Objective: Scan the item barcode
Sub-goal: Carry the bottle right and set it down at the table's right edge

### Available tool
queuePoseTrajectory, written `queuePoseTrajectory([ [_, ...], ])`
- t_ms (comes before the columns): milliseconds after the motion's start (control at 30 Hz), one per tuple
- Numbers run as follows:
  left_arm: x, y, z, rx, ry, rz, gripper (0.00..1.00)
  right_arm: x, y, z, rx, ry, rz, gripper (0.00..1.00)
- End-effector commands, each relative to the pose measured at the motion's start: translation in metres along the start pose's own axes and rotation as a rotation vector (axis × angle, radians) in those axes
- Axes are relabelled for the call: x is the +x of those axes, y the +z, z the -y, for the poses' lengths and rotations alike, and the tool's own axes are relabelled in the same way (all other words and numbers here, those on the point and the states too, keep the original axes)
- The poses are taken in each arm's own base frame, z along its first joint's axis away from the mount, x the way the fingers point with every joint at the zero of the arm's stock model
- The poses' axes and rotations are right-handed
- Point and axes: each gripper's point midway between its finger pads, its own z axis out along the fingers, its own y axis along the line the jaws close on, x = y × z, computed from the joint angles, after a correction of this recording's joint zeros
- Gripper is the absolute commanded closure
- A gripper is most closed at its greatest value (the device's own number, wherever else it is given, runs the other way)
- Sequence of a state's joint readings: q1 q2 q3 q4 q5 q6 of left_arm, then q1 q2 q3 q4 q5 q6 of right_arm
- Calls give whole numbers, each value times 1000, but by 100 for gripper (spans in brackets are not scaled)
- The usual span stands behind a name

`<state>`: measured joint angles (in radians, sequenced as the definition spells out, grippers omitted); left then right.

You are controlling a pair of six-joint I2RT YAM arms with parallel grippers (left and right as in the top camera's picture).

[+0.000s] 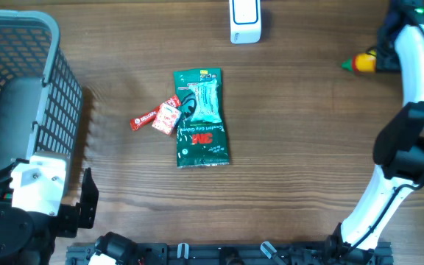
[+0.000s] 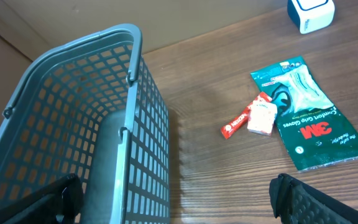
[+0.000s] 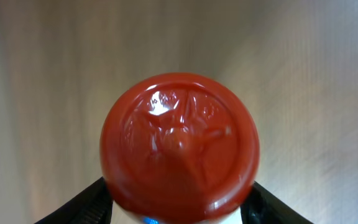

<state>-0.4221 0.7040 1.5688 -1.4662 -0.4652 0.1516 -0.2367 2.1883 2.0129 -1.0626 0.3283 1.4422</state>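
Note:
My right gripper (image 1: 386, 59) hovers at the table's far right, shut on a bottle (image 1: 361, 62) that lies on its side with its green cap pointing left. The red base (image 3: 179, 146) fills the right wrist view, and black fingers (image 3: 82, 205) flank the bottle on both sides. No barcode shows on it. A white scanner (image 1: 244, 20) stands at the far edge, left of the bottle, and also shows in the left wrist view (image 2: 311, 12). Near the front left corner my left gripper (image 2: 179, 202) stands wide open with nothing in it, beside the basket.
A grey mesh basket (image 1: 20, 81) takes up the left side; its wall (image 2: 148, 143) is close to my left fingers. A green 3M glove pack (image 1: 201, 118) and red snack packets (image 1: 157, 118) lie mid-table.

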Motion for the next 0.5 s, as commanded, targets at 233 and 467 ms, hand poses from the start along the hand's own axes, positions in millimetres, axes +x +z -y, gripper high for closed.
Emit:
queuePoseTrajectory([
  [233,-1,1,1,2,-13,-2,0,-99,2,42,136,96,230,58],
  [467,-1,1,1,2,-13,-2,0,-91,11,44,141,-14,125,19],
])
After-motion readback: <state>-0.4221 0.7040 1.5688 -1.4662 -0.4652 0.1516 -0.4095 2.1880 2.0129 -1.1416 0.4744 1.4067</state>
